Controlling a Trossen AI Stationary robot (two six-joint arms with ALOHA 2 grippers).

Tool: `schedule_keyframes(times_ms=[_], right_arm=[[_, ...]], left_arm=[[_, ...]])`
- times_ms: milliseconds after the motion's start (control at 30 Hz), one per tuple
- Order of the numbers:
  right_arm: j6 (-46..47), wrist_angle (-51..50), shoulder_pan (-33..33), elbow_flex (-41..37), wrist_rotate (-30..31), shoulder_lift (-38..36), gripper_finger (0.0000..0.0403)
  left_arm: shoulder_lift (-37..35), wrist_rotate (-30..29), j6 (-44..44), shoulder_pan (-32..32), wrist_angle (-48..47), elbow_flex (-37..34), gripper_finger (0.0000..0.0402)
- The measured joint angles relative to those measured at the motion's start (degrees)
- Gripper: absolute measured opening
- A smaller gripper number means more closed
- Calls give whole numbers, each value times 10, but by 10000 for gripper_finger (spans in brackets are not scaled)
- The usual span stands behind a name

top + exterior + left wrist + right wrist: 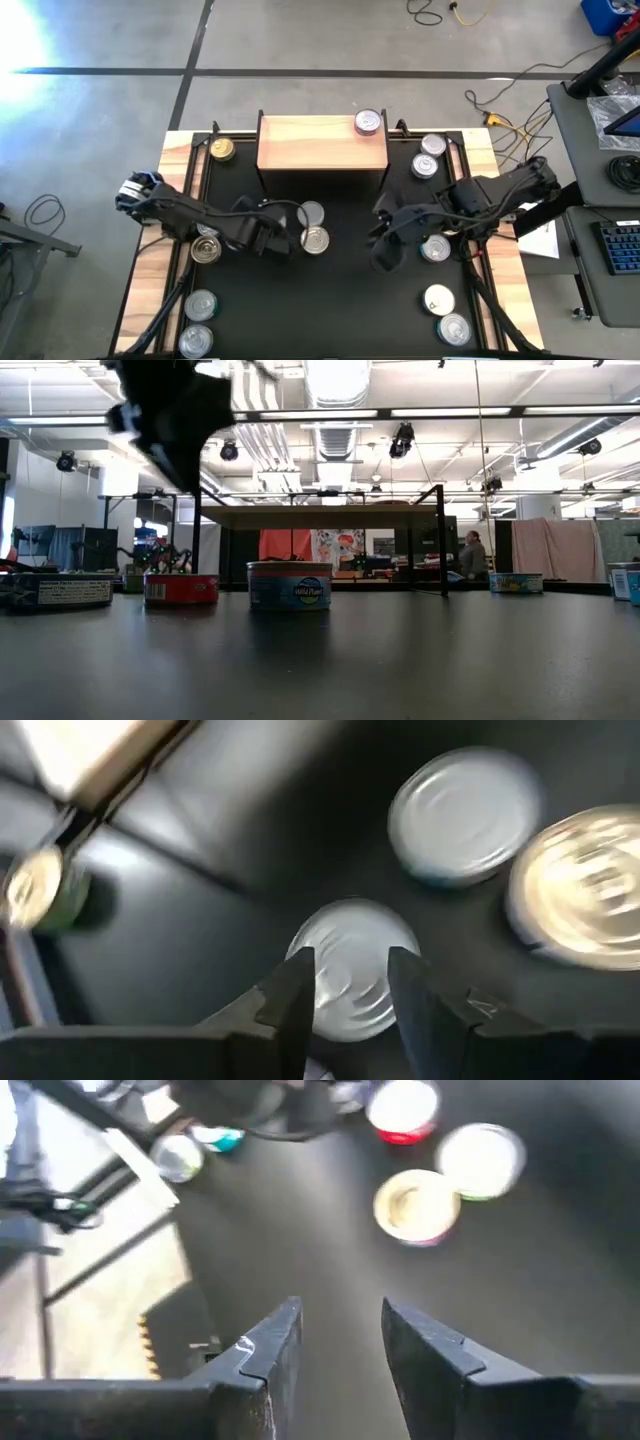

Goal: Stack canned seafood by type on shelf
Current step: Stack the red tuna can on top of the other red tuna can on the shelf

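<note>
Left gripper (345, 990), fingers apart, hovers over a tin (355, 970); right gripper (340, 1335), fingers apart, empty. Off-centre closing would probably skid the tin.

Quick headcount from above: more than twelve cans total. One silver can (368, 122) sits on the single wooden shelf (310, 145), the others are down on the black mat (340, 300). A few of those look gold-lidded (222, 150), the rest silver. Two robot arms, one per side.
</note>
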Motion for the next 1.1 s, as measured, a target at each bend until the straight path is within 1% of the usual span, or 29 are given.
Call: schedule_keyframes(times_ms=[100, 200, 267, 400, 467, 667, 767, 933, 1033, 1100], right_arm=[[-1, 41, 22, -14, 3, 0, 119], [14, 78, 50, -29, 19, 0, 108], [33, 101, 71, -43, 27, 0, 101], [65, 126, 105, -58, 28, 1, 90], [78, 126, 116, -59, 31, 4, 86], [94, 126, 127, -59, 32, 9, 89], [93, 125, 128, -59, 32, 9, 96], [88, 127, 127, -59, 32, 9, 104], [98, 128, 127, -59, 32, 9, 104], [106, 130, 127, -59, 34, 10, 102]], left_arm=[[0, 11, -59, 3, 2, -35, 120], [0, 49, -109, 22, 18, -64, 114], [0, 66, -133, 34, 21, -77, 105], [0, 74, -153, 50, 44, -103, 78], [0, 73, -153, 56, 62, -115, 63], [4, 80, -97, 66, 186, -149, 6], [23, 101, -75, 72, 210, -155, 3], [61, 115, -45, 66, 206, -150, 1], [64, 125, -44, 33, 196, -134, 0], [60, 155, -34, -7, 203, -113, 0]])
